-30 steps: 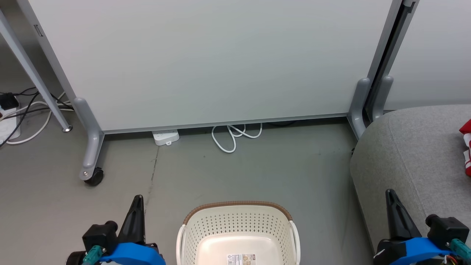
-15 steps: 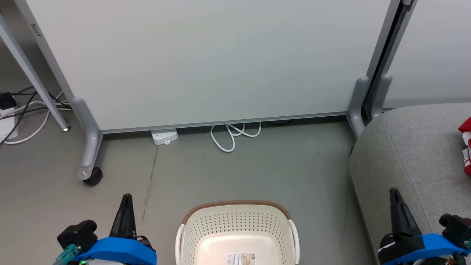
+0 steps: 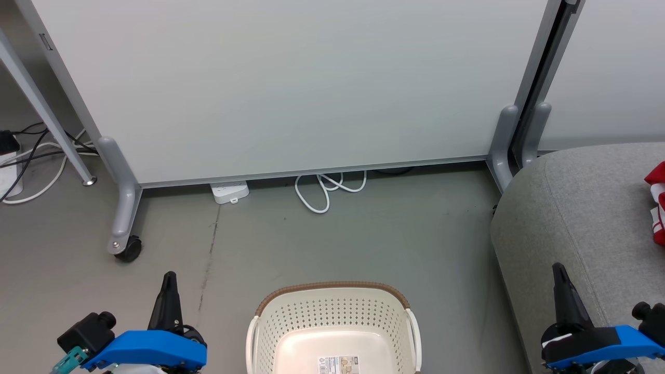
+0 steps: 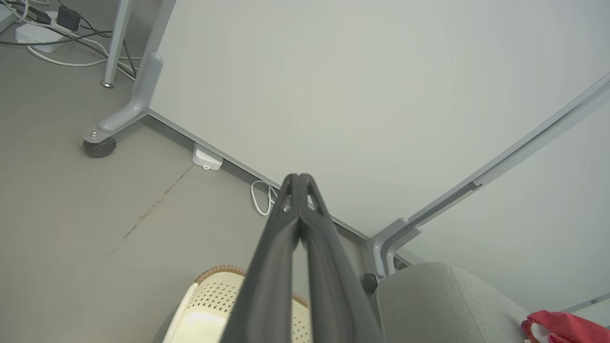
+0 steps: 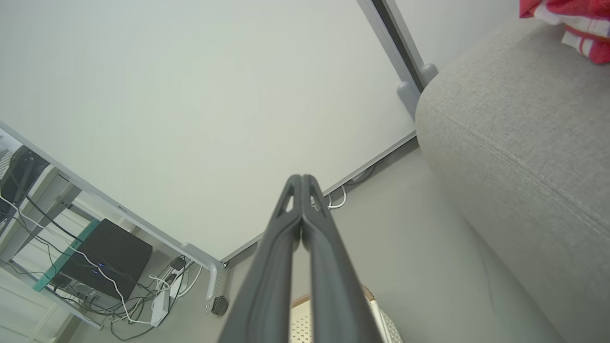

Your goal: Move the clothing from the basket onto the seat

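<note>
The red clothing [image 3: 657, 202] lies on the grey seat [image 3: 582, 208], ahead and to the right of the right gripper [image 3: 559, 267]. The frame edge cuts the clothing off, so its long axis is unclear. The basket [image 3: 332, 311] stands on the grey floor [image 3: 363, 239] between that gripper and the left gripper [image 3: 169, 275]. Both grippers are closed and hold nothing. A white partition [image 3: 291, 78] stands ahead of them.

A large pale grey partition panel [image 3: 291, 88] in a grey metal frame is standing upright on the grey concrete floor [image 3: 363, 239]. A small black caster [image 3: 129, 249] is sitting under the panel's left foot. A white rectangular power strip [image 3: 229, 191] and a looped white cable [image 3: 324, 189] are lying at the panel's lower edge. Left of the panel, tangled black and white cables [image 3: 31, 156] are trailing past a slanted grey metal leg [image 3: 47, 114].
</note>
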{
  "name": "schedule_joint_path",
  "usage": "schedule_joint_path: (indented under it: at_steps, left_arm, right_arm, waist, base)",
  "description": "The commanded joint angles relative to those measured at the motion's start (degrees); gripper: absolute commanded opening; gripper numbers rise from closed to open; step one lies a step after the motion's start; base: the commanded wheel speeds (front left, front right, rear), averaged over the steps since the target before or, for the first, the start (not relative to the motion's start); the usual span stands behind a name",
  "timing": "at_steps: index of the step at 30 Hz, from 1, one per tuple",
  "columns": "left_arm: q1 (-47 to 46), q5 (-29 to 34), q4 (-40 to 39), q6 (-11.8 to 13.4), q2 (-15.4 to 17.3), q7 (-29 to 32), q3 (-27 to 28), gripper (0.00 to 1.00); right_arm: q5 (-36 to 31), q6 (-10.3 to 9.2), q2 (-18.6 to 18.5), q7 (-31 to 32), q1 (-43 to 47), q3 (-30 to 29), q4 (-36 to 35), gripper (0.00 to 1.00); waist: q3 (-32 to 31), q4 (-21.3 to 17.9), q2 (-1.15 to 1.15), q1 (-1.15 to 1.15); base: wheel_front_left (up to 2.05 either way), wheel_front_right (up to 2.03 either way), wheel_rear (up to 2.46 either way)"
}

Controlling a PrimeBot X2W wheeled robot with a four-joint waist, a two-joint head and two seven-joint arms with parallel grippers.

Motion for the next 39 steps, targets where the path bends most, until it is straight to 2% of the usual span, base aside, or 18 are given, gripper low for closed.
schedule_joint_path:
  at_steps: [1,39]
  left_arm:
    - [-2.03,-2.26,-1.06,-0.24,0.02,0.46,0.68,0.00]
    - [-2.99,-27.14,-2.96,-1.20,0.01,6.78,3.95,0.00]
  right_arm:
    - [2.51,0.01,-0.21,0.61,-1.80,-0.09,-0.93,0.00]
    - [28.26,0.02,-0.18,6.93,-3.10,-0.30,-1.67,0.00]
  waist:
    - [0.03,-0.04,0.00,0.00]
    - [0.60,-0.98,0.00,0.00]
  base:
    - [0.00,0.00,0.00]
    - [0.00,0.00,0.00]
